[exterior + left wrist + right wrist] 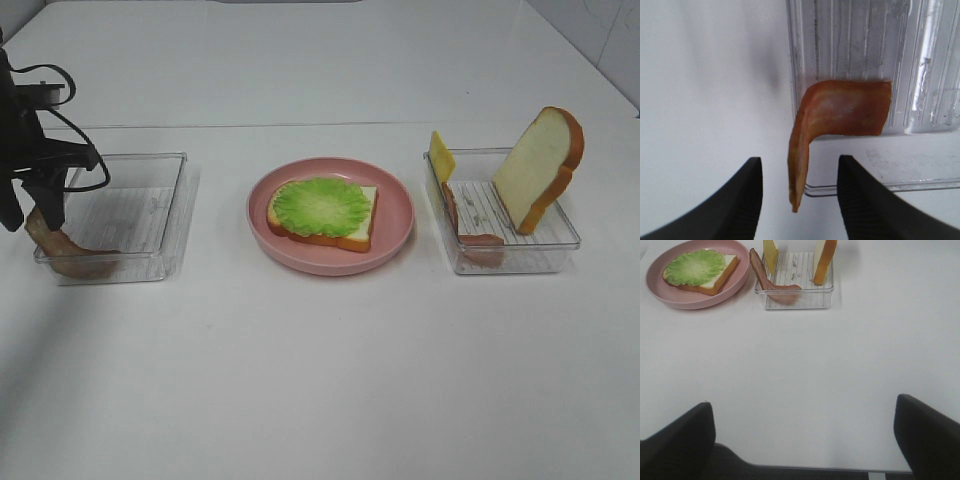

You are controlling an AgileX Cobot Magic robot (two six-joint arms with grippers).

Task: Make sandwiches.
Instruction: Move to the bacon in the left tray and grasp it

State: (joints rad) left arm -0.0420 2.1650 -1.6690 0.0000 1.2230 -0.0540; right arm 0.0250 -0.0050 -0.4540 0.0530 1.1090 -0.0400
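Sandwich parts lie beyond the right pincer [802, 401], which hangs nearest over the white surface [320, 380], jaws wide apart and holding nothing. Farther on, the left pincer [799, 162] straddles the upturned end of the bacon strip [840, 107], jaws apart with a gap on each side. The strip's other end lies in the left tray [150, 215]. Level with it, lettuce [322, 205] tops a bread slice [355, 240] on the pink plate [390, 235]. The right tray [545, 255] holds ham [480, 243], with cheese [441, 157] and a second slice [535, 165] leaning upright behind.
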